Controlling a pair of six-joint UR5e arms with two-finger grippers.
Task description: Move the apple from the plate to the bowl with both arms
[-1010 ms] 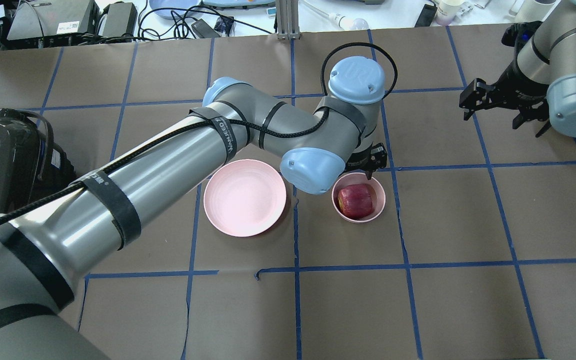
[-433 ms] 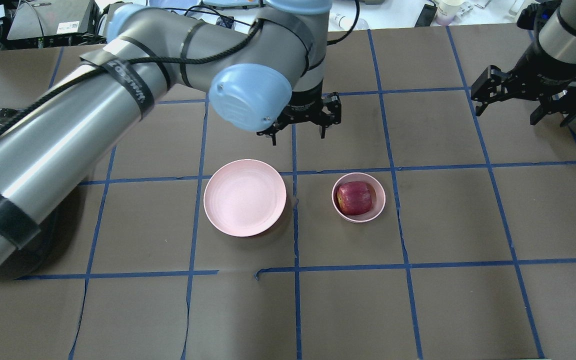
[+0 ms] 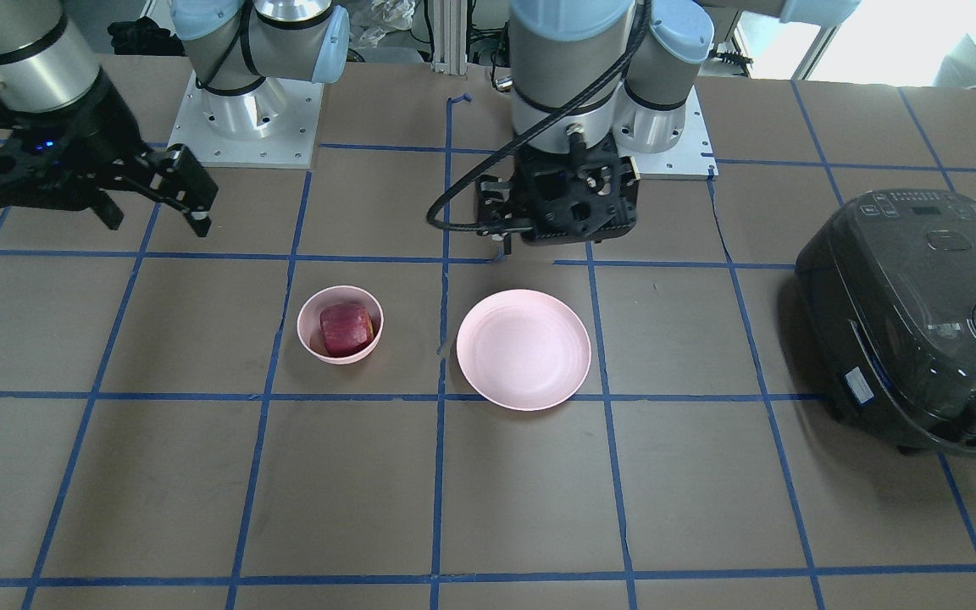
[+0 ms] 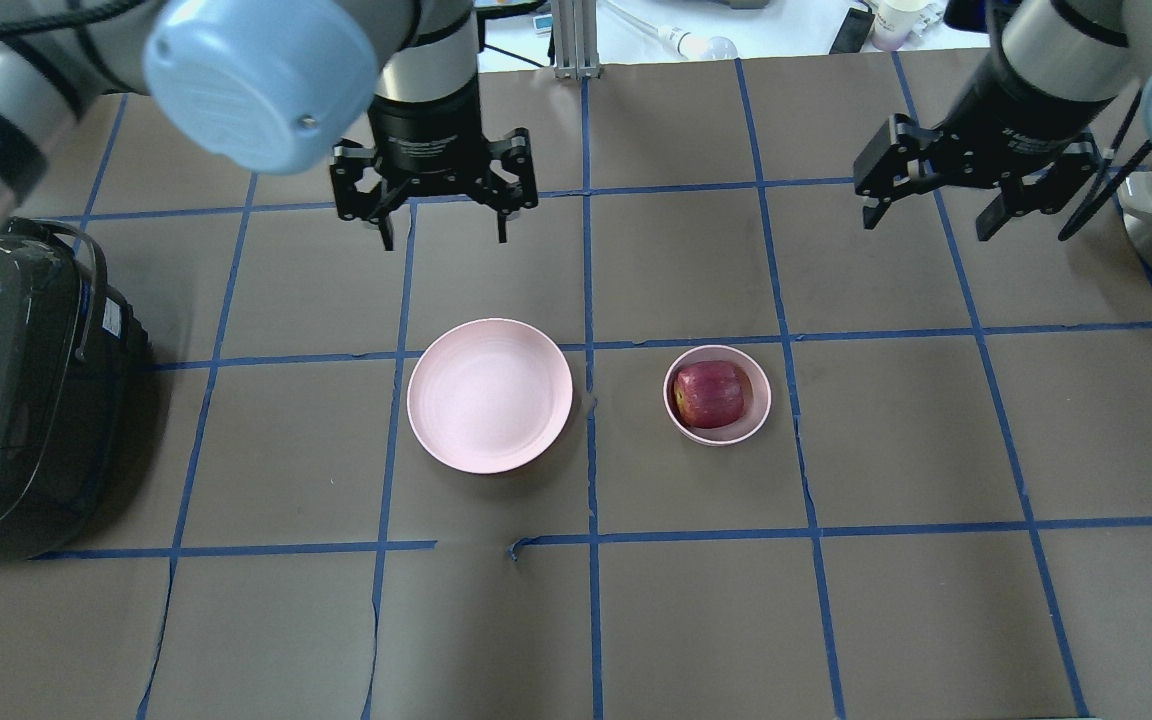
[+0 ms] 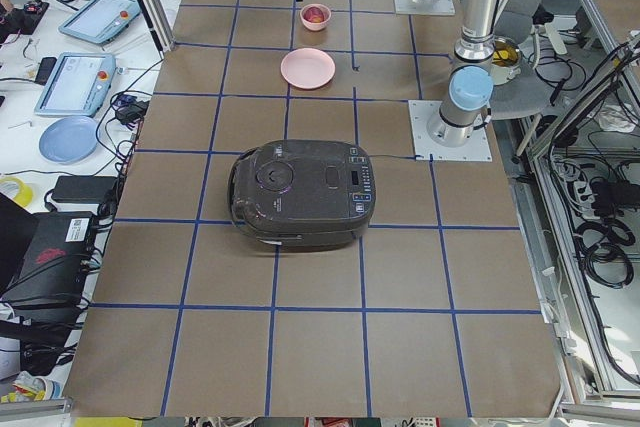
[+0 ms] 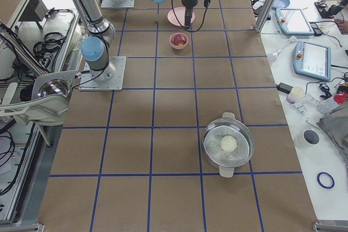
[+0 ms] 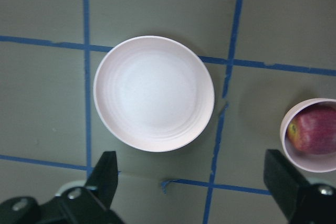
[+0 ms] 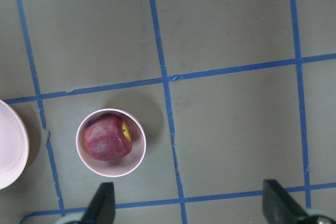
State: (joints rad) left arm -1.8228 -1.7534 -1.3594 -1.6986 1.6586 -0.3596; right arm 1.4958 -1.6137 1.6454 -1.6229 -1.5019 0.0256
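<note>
The dark red apple [image 4: 709,393] lies inside the small pink bowl [image 4: 759,405]. The wide pink plate [image 4: 489,395] stands empty to the bowl's left. My left gripper [image 4: 444,235] hangs open and empty above the plate. My right gripper [image 4: 926,225] is open and empty, beyond and to the right of the bowl. The left wrist view shows the plate [image 7: 154,93] and the apple [image 7: 315,132] at its right edge. The right wrist view shows the apple [image 8: 107,140] in the bowl [image 8: 138,153].
A black rice cooker [image 4: 6,400] stands at the table's left edge, and shows in the front view [image 3: 920,322]. A steel pot [image 6: 228,144] holding a white ball sits far off on my right side. Blue tape lines grid the brown table.
My left arm has risen from the bowl and swung back and left to a spot above the plate. My right gripper has shifted a little left. The apple stays in the bowl.
</note>
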